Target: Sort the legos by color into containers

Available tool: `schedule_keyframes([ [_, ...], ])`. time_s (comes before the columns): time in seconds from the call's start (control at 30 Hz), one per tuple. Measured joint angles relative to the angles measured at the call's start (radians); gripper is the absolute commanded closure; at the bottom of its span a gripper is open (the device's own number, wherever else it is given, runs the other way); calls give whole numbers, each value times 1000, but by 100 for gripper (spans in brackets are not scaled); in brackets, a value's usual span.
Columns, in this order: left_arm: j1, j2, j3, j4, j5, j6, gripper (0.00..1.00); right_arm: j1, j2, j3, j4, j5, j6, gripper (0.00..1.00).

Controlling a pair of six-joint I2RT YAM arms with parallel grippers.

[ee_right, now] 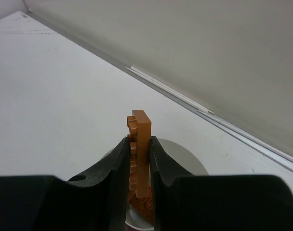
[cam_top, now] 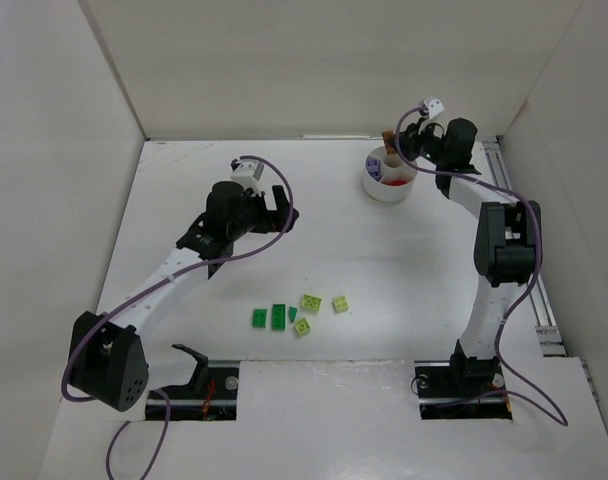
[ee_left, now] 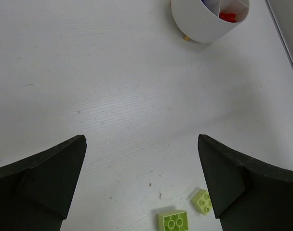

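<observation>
The white round dish (cam_top: 389,177) stands at the back right with red legos (cam_top: 392,181) in one wedge. My right gripper (cam_top: 391,140) hovers over its far rim, shut on an orange-brown plate (ee_right: 142,134) held on edge. Another orange-brown piece (ee_right: 145,204) lies below it in the dish. Dark green bricks (cam_top: 279,315) and lime bricks (cam_top: 310,301) lie in a cluster at the table's front middle. My left gripper (cam_top: 274,205) is open and empty above the table's middle. Two lime bricks (ee_left: 173,221) show below its fingers, and the dish (ee_left: 209,21) shows far ahead.
White walls enclose the table at the left, back and right. A metal rail (cam_top: 529,280) runs along the right edge. A tiny orange bit (ee_left: 186,37) lies on the table against the dish's base.
</observation>
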Motion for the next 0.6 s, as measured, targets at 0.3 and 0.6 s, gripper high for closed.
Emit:
schedule_keyframes([
  [0.3,5,31,3,-3,6,0,0,-8,1,-11,5,9,-6,81],
  [0.6,5,37,14,-15,13,-9,0,-14,1,-49,8,19,-10,54],
])
